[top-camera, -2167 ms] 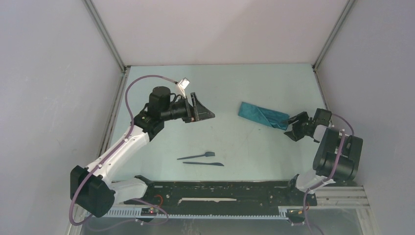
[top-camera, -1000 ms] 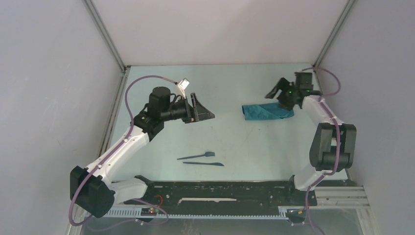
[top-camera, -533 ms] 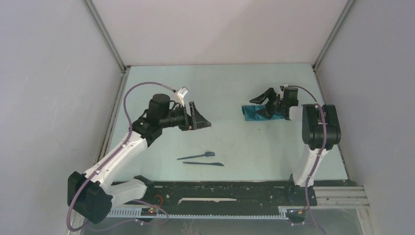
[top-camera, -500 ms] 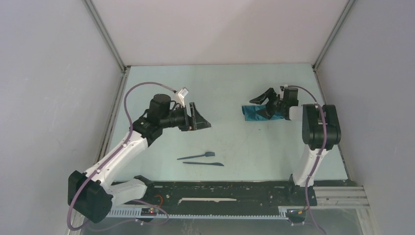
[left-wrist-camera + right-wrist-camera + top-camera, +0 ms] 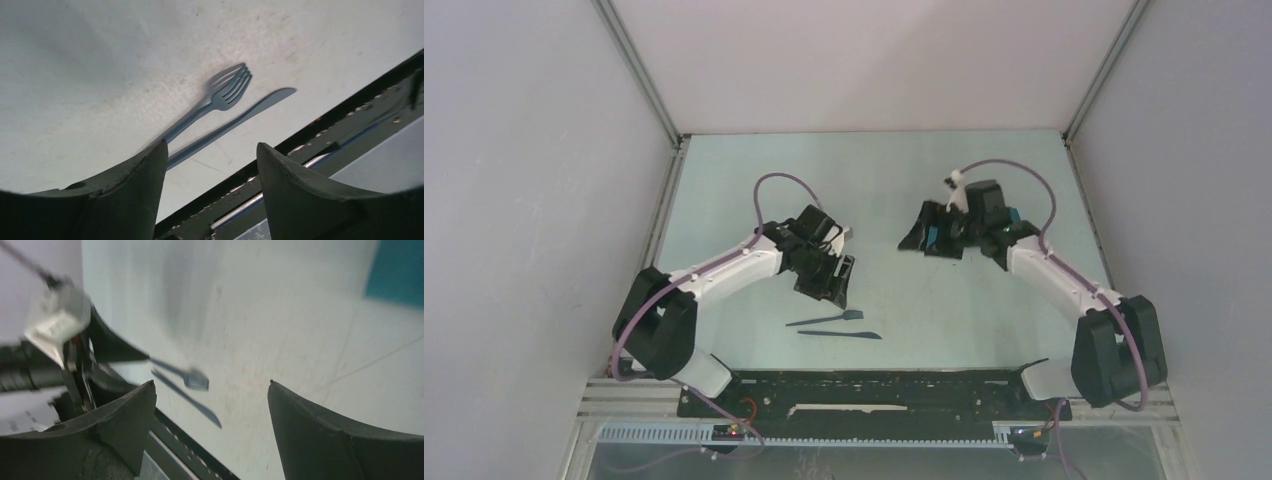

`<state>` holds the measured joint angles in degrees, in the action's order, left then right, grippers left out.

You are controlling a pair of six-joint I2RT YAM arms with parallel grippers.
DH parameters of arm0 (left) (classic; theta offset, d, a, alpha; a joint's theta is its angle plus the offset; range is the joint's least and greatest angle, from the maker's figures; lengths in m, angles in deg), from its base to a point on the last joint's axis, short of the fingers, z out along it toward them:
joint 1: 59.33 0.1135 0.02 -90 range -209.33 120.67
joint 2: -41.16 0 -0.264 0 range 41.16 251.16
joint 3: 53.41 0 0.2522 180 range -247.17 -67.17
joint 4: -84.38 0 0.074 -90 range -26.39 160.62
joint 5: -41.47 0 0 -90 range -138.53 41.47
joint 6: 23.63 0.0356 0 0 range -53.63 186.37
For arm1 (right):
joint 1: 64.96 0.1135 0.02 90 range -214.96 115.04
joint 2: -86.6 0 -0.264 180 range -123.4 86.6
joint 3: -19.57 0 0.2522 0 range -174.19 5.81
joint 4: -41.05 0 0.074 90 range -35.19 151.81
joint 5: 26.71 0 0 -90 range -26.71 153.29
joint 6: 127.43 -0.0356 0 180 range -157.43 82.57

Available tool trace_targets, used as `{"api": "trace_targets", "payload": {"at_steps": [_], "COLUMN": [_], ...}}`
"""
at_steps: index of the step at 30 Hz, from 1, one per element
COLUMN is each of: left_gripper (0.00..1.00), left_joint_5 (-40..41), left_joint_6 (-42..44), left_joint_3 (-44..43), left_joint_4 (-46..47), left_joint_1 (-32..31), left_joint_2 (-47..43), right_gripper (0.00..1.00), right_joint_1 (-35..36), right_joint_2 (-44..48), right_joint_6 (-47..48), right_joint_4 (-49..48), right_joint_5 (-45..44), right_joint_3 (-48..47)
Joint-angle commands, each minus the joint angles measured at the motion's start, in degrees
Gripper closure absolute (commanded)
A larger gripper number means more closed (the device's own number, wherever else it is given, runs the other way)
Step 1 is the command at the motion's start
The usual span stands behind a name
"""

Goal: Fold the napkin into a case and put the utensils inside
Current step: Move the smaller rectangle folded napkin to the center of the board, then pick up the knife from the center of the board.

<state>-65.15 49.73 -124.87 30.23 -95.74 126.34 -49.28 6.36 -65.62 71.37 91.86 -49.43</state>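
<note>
Left claw (image 5: 210, 150) first: jaws well apart, nothing between them, hanging low over the tabletop (image 5: 874, 170), with both utensils lying just beyond its fingertips. The fork (image 5: 220, 97) is slim and dark navy-black, its tines fanned out at a wider head. The knife (image 5: 235, 120) lies just beside it on the side nearer the arm bases, made of the same dark plastic and tapering to a point. The two run close to parallel, flat on the pale grey-green surface, and neither is gripped. Over to the right claw (image 5: 211, 385): spread wide too, and empty, pointing across the tabletop toward the left arm. The napkin (image 5: 397, 270) shows as a plain dark teal patch in the upper right corner of the right wrist view. It is unpatterned, has a straight edge, and lies on the tabletop off to the side of that claw, not between its jaws. From above it is mostly hidden under the right arm (only slivers of teal peek out), well apart from the utensils. As for writing, the white block (image 5: 57, 322) on the left arm's wrist is too blurred to read.
</note>
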Motion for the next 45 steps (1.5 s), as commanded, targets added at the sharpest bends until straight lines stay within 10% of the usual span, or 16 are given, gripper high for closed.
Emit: {"api": "trace_targets", "payload": {"at_steps": [1, 16, 24, 30, 37, 45], "left_gripper": [0.28, 0.26, 0.37, 0.62, 0.77, 1.00], "left_joint_5": [4.87, 8.53, 13.57, 14.50, 16.02, 19.18], "left_joint_6": [7.21, 16.23, 16.47, 15.43, 14.22, 10.25], "left_joint_3": [-3.73, -1.12, -2.35, -3.10, -5.72, -8.46], "left_joint_4": [-5.07, -2.46, -1.67, -0.20, 2.39, 9.82], "left_joint_1": [-3.63, -16.44, -17.52, -20.87, -23.54, -24.94], "left_joint_2": [2.94, 8.85, 17.88, 20.18, 19.07, 14.74], "right_gripper": [0.11, 0.12, 0.11, 0.12, 0.13, 0.13], "right_joint_1": [6.15, 12.89, 10.12, 7.15, -6.56, -25.64], "right_joint_2": [2.05, 15.04, 27.43, 32.43, 37.12, 34.70], "right_joint_6": [4.04, 1.94, 2.02, 0.02, -8.12, -3.03], "right_joint_4": [5.91, 0.89, 5.75, 8.08, 17.41, 13.65], "right_joint_5": [-1.85, 3.81, 4.20, 4.20, -6.67, 12.72], "right_joint_3": [7.18, 19.60, 25.05, 26.13, 26.36, 28.91]}}
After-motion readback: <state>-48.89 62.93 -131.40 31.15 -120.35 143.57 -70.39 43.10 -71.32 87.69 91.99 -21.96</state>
